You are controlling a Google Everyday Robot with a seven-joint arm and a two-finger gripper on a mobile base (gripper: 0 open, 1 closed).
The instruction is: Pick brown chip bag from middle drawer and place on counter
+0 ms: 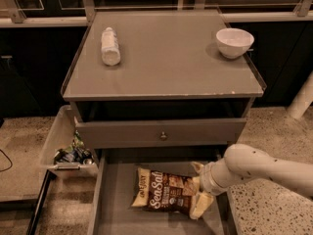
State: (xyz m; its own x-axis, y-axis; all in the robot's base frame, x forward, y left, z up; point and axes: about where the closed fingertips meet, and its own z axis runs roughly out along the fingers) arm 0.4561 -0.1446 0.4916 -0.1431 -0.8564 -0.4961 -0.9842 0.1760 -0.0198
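The brown chip bag [164,196] lies flat on the floor of the open middle drawer [115,212], "Sea Salt" lettering up. My gripper [195,191] comes in from the right on a white arm and sits low in the drawer at the bag's right end. Its cream fingers [201,204] stand apart, one on the far side and one on the near side of that end, so it looks open. The grey counter [166,62] is above, with a chipped front edge.
A white bottle [110,45] lies on the counter's left and a white bowl [234,42] stands at its right. A closed drawer front with a round knob [163,136] hangs over the open drawer. A clear bin [61,148] holding cans sits at the left.
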